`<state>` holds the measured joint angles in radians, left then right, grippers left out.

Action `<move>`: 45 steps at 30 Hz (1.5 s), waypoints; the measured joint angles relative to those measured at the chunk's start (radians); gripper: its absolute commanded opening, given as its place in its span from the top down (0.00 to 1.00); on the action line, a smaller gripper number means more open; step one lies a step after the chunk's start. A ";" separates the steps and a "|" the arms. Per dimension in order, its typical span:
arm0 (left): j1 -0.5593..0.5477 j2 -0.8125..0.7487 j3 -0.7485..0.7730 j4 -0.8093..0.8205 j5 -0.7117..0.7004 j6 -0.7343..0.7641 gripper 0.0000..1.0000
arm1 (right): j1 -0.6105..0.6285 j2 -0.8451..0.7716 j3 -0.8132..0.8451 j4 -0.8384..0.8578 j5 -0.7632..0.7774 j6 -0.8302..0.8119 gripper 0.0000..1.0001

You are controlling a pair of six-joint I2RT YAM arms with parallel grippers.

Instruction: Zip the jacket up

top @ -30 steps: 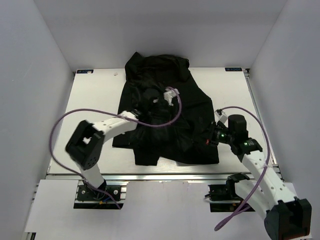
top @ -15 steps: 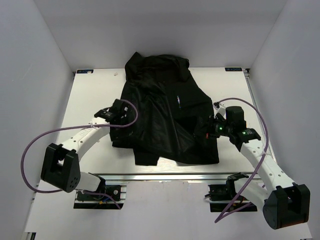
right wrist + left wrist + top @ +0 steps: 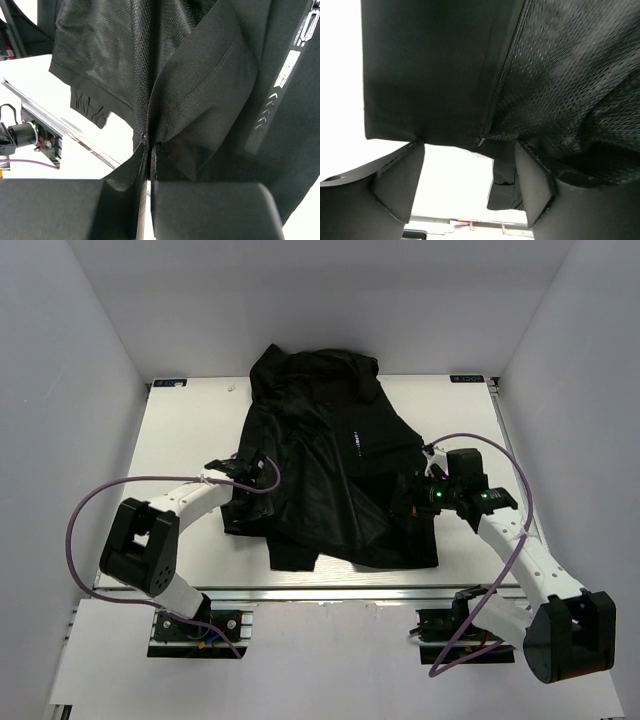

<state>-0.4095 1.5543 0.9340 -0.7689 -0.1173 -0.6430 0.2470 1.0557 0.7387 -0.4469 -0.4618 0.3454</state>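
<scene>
While my right gripper (image 3: 150, 152) pinches the jacket (image 3: 325, 465), my left gripper (image 3: 468, 155) gapes empty just short of its hem.

A white table (image 3: 185, 430) sits boxed in by plain pale walls (image 3: 320, 300) under even light.

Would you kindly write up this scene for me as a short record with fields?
jacket: black, lying on the white table, front open at the hem, mesh lining exposed
left end effector: open, at the jacket's hem, gripping nothing
right end effector: shut on the jacket's front edge
zipper: lower end just beyond the left fingertips, not gripped
task status: not yet zipped
</scene>
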 measured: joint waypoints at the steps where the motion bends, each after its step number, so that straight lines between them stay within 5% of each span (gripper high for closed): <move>1: 0.003 -0.006 0.000 0.005 -0.004 -0.001 0.12 | 0.000 0.005 0.001 0.000 0.000 -0.003 1.00; 10: 0.031 -0.032 0.005 0.018 -0.022 0.017 0.08 | 0.000 0.035 0.006 -0.005 0.001 -0.015 1.00; 18: 0.051 -0.031 -0.003 0.051 -0.021 0.033 0.24 | 0.000 0.048 0.006 -0.008 0.003 -0.017 1.00; 27: 0.051 0.019 -0.012 0.064 -0.010 0.059 0.26 | 0.000 0.050 0.008 -0.025 0.020 -0.018 1.00; 36: 0.051 0.050 -0.025 0.061 -0.019 0.059 0.42 | 0.000 0.050 0.008 -0.026 0.031 -0.018 1.00; 39: 0.052 0.051 -0.024 0.060 -0.021 0.058 0.55 | 0.000 0.050 0.008 -0.026 0.034 -0.018 1.00; 45: 0.052 0.056 -0.010 0.047 -0.020 0.063 0.53 | 0.000 0.050 0.008 -0.026 0.039 -0.018 1.00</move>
<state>-0.3573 1.6100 0.9237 -0.7216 -0.1375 -0.5800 0.2470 1.1061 0.7464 -0.4725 -0.4229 0.3275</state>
